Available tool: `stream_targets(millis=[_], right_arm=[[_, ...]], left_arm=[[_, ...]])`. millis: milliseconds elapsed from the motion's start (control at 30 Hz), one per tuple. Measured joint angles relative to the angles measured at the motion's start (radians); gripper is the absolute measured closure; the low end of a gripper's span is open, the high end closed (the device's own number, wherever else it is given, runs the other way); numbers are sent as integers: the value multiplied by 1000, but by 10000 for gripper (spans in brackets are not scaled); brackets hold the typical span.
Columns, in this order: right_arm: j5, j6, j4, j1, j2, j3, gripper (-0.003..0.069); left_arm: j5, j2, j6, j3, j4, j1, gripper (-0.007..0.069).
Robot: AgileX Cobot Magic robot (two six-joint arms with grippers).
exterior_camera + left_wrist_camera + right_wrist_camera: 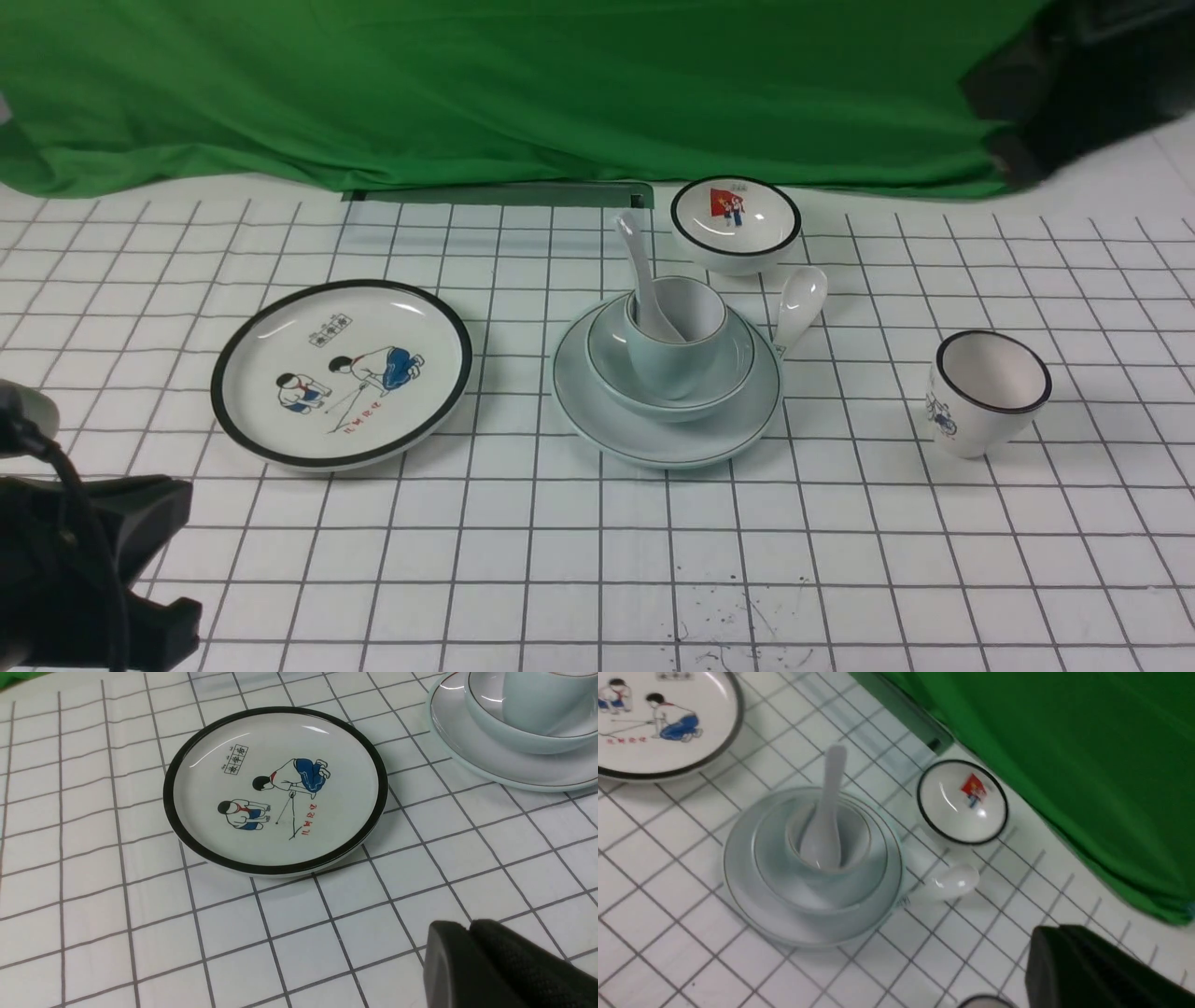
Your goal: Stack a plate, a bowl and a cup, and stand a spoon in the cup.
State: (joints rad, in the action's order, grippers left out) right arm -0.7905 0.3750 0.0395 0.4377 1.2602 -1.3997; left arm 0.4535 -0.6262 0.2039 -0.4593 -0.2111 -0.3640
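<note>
Standing in the cup (668,369), the spoon (642,275) has its scoop end down inside and its handle up. Its long axis runs steeply, with the handle tip leaning toward the back and a little to the robot's left, resting on the cup's rim.

The cup sits upright in the bowl (733,353), and the bowl sits on the plate (653,446). The stack is about mid-table (597,560).

A second spoon (801,294) lies flat just right of the stack, scoop end away and handle end at the plate's rim. Behind it is a small black-rimmed bowl (736,229) with a red picture. A black-rimmed plate with cartoon figures (341,373) is left of the stack, apart from it. A white cup with a blue drawing (971,411) stands well to the right, and green cloth (523,84) hangs at the back.

The left gripper (469,927) is near the cartoon plate, fingers pressed together with nothing between them. The right gripper (1064,940) is blurred, but it is closed; it is clear of the stack.
</note>
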Motion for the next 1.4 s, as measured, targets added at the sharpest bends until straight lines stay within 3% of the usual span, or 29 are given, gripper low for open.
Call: stream_targets(millis=[100,300,467,833,1033,1200,1400], right_arm=[[57,-62,-19,0,-184,193,645],[399,-86,-18,0,-581,704,644],[610,-90,-18,0,-768,969,640],[656,-94,-18,0,-859,1289,620],[742,-128,-18,-11,-906,1392,649],[742,-195,-18,-125,-1075,1407,648],[641,-277,-18,-362,-1256,1408,647]], left_arm=[[-1,0,0,0,0,0,632],[-3,0,0,0,0,0,632],[-3,0,0,0,0,0,632],[-3,0,0,0,0,0,632],[-3,0,0,0,0,0,632],[-4,0,0,0,0,0,632],[-16,1,0,0,0,0,632]])
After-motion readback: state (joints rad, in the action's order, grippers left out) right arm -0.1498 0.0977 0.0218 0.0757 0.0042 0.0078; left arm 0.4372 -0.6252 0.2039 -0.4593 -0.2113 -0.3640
